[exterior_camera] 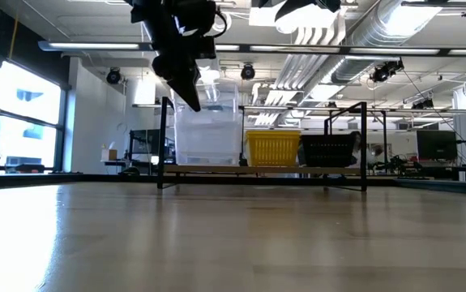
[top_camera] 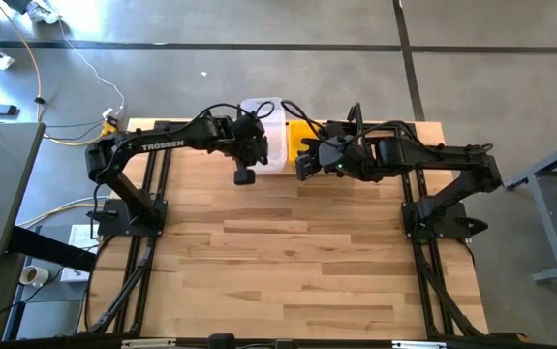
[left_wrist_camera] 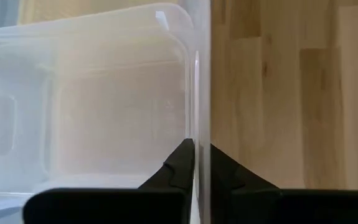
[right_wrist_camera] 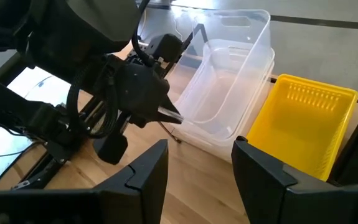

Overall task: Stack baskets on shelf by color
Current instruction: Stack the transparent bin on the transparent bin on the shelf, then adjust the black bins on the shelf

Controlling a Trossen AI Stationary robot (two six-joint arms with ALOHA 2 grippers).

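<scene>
Left wrist view shows the left gripper pinching the clear basket's thin wall; lifting carelessly could topple that stack.

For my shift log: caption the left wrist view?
Left gripper pinching the clear basket's wall above the wooden table.

Clear bins, yellow bin, blk bin

Near table open; far edge blocked by shelf, clear baskets, yellow basket.
</scene>
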